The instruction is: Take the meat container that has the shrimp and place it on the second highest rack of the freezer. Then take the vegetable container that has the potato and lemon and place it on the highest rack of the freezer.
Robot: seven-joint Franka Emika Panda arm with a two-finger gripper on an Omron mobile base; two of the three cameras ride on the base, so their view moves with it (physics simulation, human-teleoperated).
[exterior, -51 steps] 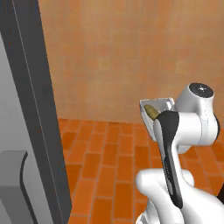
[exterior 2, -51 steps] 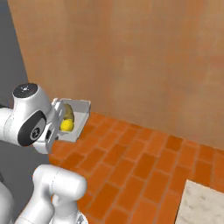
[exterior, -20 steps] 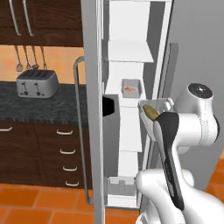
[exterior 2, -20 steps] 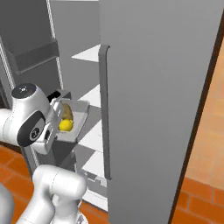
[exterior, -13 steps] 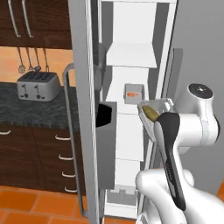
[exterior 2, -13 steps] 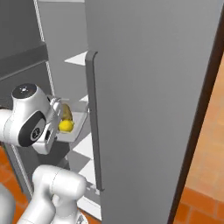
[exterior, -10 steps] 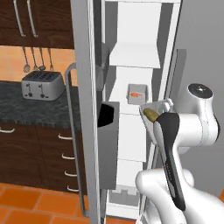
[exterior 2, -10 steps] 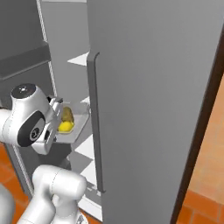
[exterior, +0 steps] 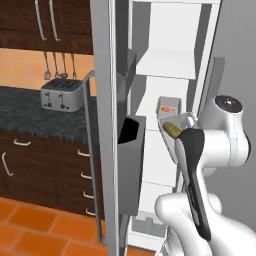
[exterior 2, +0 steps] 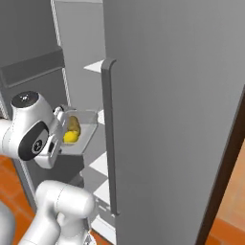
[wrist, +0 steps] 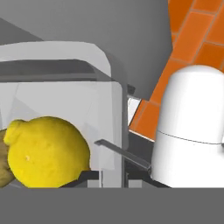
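My vegetable container (exterior 2: 80,133) is a clear tray holding the potato (exterior 2: 72,124) and the lemon (exterior 2: 70,137), which lie side by side, touching. In the hand view the lemon (wrist: 47,152) sits to the left of my tool (wrist: 109,177), pressed toward the tray's near wall. My tool is clenched on the near edge of the vegetable container, holding it up in front of the open freezer (exterior: 170,65), near its white shelves. Farther in, the meat container (exterior: 169,105) with the shrimp (exterior: 168,108) rests on the second highest rack (exterior: 172,120). The highest rack (exterior: 162,69) is above it. A toaster (exterior: 61,94) stands on the dark table (exterior: 30,117) to the left.
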